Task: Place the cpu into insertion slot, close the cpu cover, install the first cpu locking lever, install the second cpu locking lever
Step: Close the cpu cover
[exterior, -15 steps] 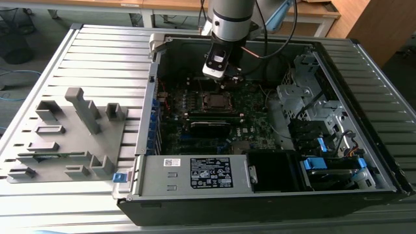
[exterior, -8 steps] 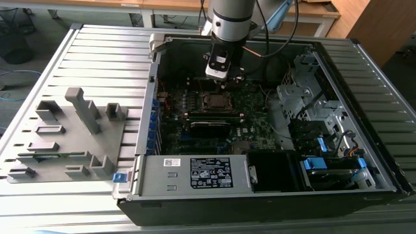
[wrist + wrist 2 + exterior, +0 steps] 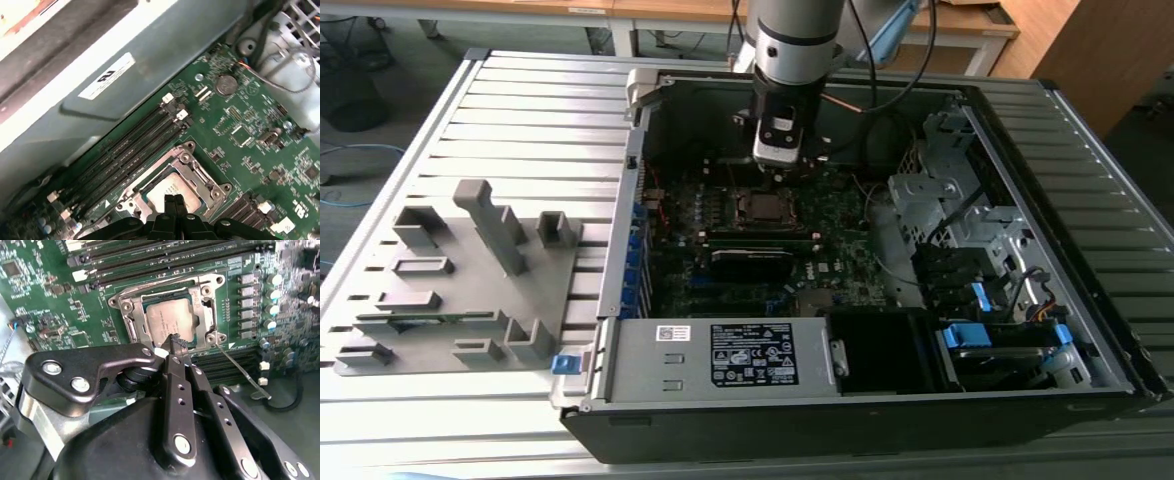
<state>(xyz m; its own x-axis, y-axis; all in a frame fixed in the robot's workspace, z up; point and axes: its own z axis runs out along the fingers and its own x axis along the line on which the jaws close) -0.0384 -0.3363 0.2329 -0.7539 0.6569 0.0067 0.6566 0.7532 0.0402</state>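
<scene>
The cpu point(image 3: 167, 320) lies flat in the insertion slot point(image 3: 131, 322), silvery face up. The cpu cover point(image 3: 210, 292), a silvery frame, lies down around it. One thin wire locking lever point(image 3: 244, 374) sticks out loose from the socket's corner over the board. My gripper point(image 3: 177, 342) hovers just over the socket's edge, its two black fingers pressed together with nothing between them. In the first wrist view the fingertips point(image 3: 169, 201) sit over the cpu point(image 3: 172, 187). In the exterior view the gripper point(image 3: 774, 160) hangs inside the open computer case above the socket point(image 3: 761, 207).
Long black memory slots point(image 3: 130, 150) run beside the socket. A coin battery point(image 3: 226, 85) sits further along the board. The power supply point(image 3: 720, 355) and drive bays point(image 3: 947, 200) crowd the case. A grey parts fixture point(image 3: 454, 280) lies at the exterior view's left.
</scene>
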